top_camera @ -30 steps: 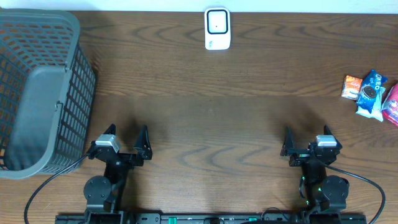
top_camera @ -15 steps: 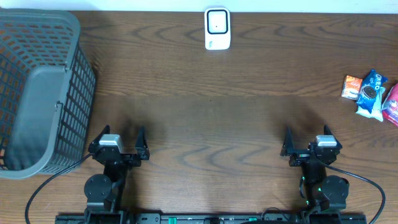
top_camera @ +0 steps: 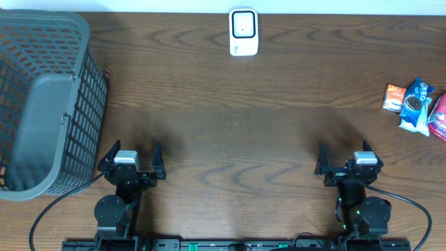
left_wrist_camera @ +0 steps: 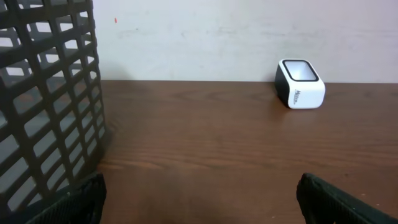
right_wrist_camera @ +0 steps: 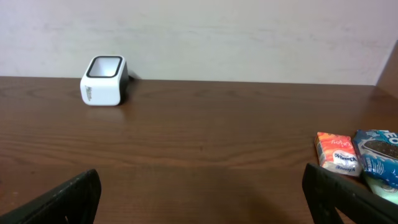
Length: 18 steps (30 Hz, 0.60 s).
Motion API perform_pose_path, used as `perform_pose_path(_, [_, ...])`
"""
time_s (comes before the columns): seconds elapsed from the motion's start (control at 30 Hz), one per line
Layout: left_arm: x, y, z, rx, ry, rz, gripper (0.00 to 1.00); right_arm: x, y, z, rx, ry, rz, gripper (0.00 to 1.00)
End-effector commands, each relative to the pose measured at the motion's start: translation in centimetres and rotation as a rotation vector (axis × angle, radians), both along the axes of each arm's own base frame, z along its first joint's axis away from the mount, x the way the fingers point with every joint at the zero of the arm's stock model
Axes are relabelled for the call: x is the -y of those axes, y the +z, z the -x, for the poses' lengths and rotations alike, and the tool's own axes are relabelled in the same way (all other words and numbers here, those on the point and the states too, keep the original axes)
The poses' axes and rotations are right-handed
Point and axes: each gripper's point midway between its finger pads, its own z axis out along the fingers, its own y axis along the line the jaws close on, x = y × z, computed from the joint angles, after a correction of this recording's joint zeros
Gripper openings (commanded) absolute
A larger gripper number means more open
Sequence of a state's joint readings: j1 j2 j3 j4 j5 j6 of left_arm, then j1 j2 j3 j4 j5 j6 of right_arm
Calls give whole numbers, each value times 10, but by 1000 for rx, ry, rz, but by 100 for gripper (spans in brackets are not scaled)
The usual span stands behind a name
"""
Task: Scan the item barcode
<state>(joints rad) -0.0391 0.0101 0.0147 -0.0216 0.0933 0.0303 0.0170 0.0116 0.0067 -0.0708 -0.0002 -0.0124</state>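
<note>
Two arms, one table, nothing picked up, so here's what you've got, biggest stuff first.

The dark wooden table (top_camera: pixel 230 118) fills the whole overhead view. The grey plastic mesh basket (top_camera: pixel 90 118) takes up the far left, and its wall sits close to your left arm. In the left wrist view it's the big lattice on the left side.

Both arms are parked at the near edge, well apart from each other. Your left gripper (top_camera: pixel 134 151) has its jaws spread wide with nothing between them. You can see its two dark fingers (left_wrist_camera: pixel 68 202) poking in at the bottom corners of the wrist view, with bare wood in between. Same deal for your right gripper (top_camera: pixel 343 155): jaws wide, holding nothing, fingers (right_wrist_camera: pixel 62 199) at the bottom corners of its own camera.

The white barcode scanner (top_camera: pixel 243 31) stands at the far edge of the table, roughly centred, well away from both grippers. Both wrist cameras catch it against the pale wall.

The items to scan are bunched up at the right edge. A blue Oreo pack (top_camera: pixel 417 104) is in the middle, with a small orange packet (top_camera: pixel 394 97) touching it on the side toward the scanner. A red packet (top_camera: pixel 439 118) is on its other side, partly cut off by the frame. All of them are well apart from your right gripper and from the scanner.
</note>
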Motion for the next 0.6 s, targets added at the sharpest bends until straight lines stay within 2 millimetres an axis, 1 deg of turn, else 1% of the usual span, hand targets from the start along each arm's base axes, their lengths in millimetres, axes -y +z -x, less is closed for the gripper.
perform_pose_path(0.0, [-2, -14, 1, -50, 13, 28, 98, 1, 0, 0, 1, -4, 12, 99])
perform_pose_path(0.1, [-4, -15, 1, -55, 30, 75, 98, 1, 0, 0, 1, -4, 12, 99])
perform_pose_path(0.3, [-9, -15, 1, -55, 47, 73, 98, 1, 0, 0, 1, -4, 12, 99])
perform_pose_path(0.57, [-8, -15, 1, -54, 46, 73, 98, 1, 0, 0, 1, -4, 12, 99])
